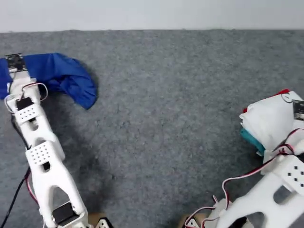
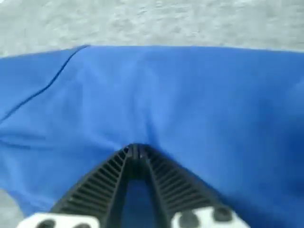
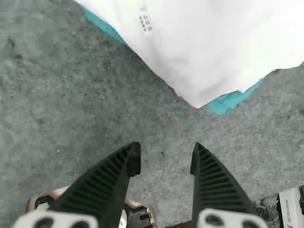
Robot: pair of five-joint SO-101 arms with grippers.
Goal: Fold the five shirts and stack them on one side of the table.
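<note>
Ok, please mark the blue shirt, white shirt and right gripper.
blue shirt point(image 1: 66, 76), high view, on its crumpled middle.
white shirt point(image 3: 204, 42), right wrist view, on its top face.
right gripper point(image 3: 166, 148), right wrist view, midway between fingertips.

- The blue shirt point(image 1: 66, 76) lay bunched and unfolded at the far left.
- The white shirt point(image 1: 268, 118) lay at the right edge, on top of a teal shirt point(image 1: 251, 138).
- A red shirt point(image 1: 281, 92) peeked out at the white one's far side.

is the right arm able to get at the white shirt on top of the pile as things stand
Probably yes: the right gripper sits open above bare grey carpet, the white shirt lies just ahead of it, and nothing stands between them.
</note>
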